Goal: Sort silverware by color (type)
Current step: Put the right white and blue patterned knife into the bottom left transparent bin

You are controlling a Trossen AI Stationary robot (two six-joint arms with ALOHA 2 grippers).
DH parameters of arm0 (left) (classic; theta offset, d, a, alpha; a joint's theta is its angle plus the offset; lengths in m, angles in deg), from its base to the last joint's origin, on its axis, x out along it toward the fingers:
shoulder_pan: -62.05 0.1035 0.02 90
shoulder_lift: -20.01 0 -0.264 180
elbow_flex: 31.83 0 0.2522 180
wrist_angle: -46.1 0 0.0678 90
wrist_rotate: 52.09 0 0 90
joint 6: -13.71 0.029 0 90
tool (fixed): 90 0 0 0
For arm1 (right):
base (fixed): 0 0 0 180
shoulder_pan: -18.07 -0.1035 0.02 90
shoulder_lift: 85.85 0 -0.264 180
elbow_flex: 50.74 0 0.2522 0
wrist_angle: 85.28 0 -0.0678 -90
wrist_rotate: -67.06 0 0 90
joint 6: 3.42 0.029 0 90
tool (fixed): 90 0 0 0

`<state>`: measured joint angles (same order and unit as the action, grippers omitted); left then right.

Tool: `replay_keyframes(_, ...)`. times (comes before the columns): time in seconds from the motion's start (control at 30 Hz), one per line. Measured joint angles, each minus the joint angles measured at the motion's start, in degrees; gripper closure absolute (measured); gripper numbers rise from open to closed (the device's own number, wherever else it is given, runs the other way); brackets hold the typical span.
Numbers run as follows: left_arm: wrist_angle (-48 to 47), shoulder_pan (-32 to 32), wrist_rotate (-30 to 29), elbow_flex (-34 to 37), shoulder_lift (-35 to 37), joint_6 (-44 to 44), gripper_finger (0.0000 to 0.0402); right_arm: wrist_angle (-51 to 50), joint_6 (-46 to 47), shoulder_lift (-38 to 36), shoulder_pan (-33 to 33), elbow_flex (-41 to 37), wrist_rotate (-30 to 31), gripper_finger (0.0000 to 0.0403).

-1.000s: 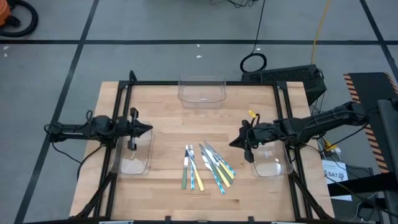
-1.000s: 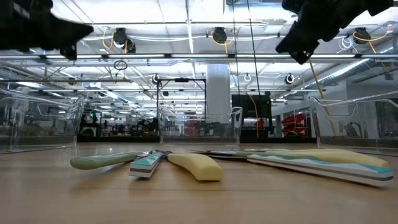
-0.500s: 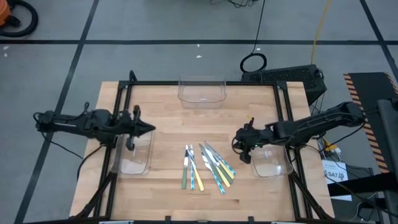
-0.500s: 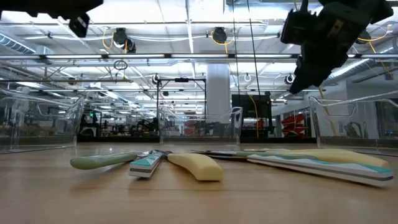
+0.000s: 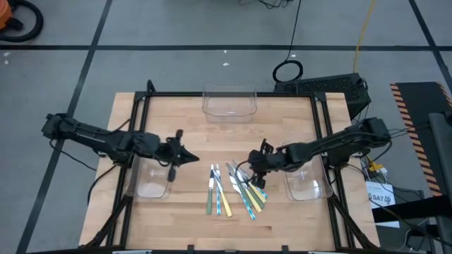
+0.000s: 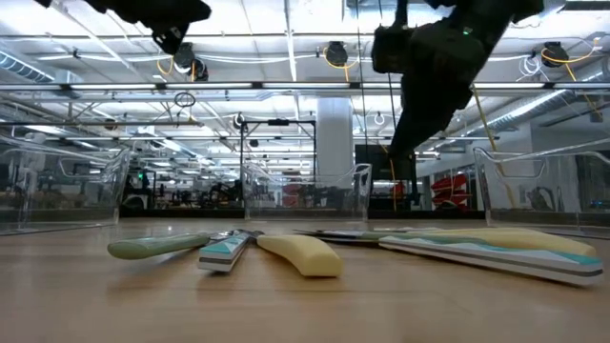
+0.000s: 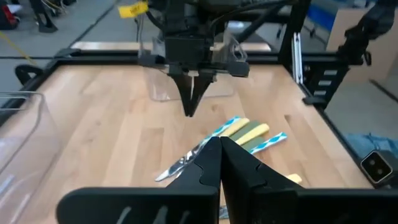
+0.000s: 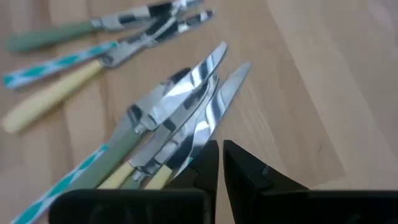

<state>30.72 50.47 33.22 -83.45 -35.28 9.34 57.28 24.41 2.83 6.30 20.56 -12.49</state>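
A: Start at the right claw [image 5: 251, 164]. How does it stand?

B: It hangs above the worktop [image 5: 191, 120], over the silver heads of the right-hand bundle of silverware [image 5: 247, 189]. In the right wrist view its two fingers [image 8: 245, 171] have a thin slit between them, nearly together, and nothing is caught in it. The knife blades lie just beyond the tips.

A: And what is around it?

B: Just beside it, toward the left arm, lies the second bundle [image 5: 215, 190], three or so pieces with green, blue-patterned and yellow handles. On its other side, near the worktop's edge, sits a clear bin [image 5: 308, 185] under the right arm. Beyond the claw there is a wide bare stretch of wood up to a second clear bin [image 5: 229, 101] at the far edge. A black frame [image 5: 321, 127] runs along the sides of the worktop.

A: The left claw?

B: The left claw [image 5: 189, 157] is pinched closed with nothing in it, hovering past the inner edge of a third clear bin [image 5: 152, 178], a short way from the left bundle. Open wood lies between the two claws; the left wrist view shows the right claw straight ahead, pointing down.

A: Any writing?

B: A yellow tag [image 7: 133, 9] on the right arm and a white label [image 5: 382, 198] off the worktop; neither can be read.
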Motion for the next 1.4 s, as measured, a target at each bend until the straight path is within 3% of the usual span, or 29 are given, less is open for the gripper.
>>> replay_keyframes(0.23,-1.73,-0.17,0.0,-4.28,-8.15,-0.32,0.0396,-4.31,0.0,8.24,-0.73,4.99,-0.19,0.0328)
replay_keyframes(0.57,-3.78,-0.13,0.0,-7.73,-12.67,1.27,0.0396,-6.06,1.51,10.59,-0.62,5.03,-1.71,0.0238)
replay_keyframes(1.4,-2.7,-0.01,0.0,-7.72,-12.76,2.4,0.0396,-3.92,2.86,12.73,-0.73,4.98,-4.56,0.0243)
